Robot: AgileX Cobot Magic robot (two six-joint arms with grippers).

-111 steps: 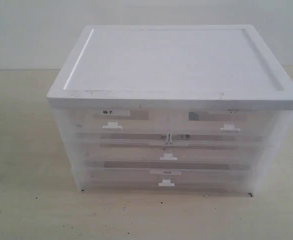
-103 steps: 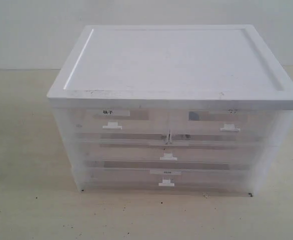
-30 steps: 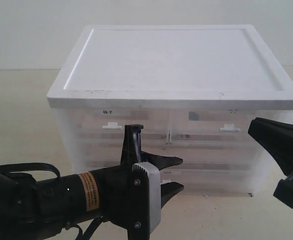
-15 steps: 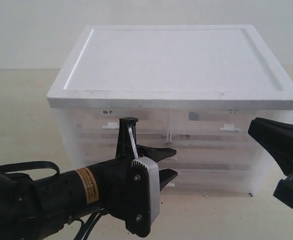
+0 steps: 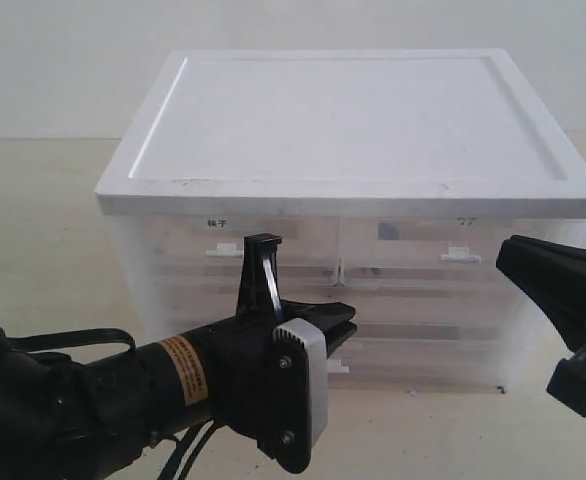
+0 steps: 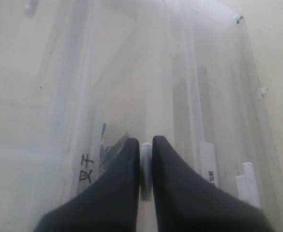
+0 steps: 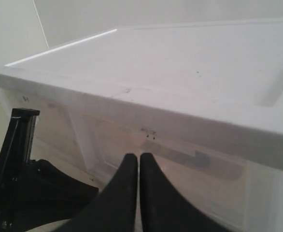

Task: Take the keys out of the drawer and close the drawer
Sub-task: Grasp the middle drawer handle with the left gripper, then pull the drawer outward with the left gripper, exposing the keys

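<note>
The translucent drawer cabinet (image 5: 223, 275) with a white top stands in the middle, all drawers shut. My left gripper (image 5: 345, 320) reaches in from the lower left and is shut on the small white handle (image 6: 145, 166) of the wide middle drawer (image 5: 423, 305). That handle is pinched between the black fingers (image 6: 173, 169). My right gripper (image 7: 139, 162) hangs shut and empty in front of the cabinet's right corner, showing in the exterior view as a black right gripper (image 5: 508, 258). The keys are hidden behind the frosted drawer fronts.
Two small drawers with handwritten labels (image 6: 86, 169) sit in the top row, and another wide drawer with its handle (image 5: 339, 368) sits lowest. Pale tabletop (image 5: 43, 230) lies around the cabinet, with a white wall behind.
My left gripper has moved down to the middle drawer's handle and closed on it. The right gripper has moved into view. The cabinet has not shifted.
</note>
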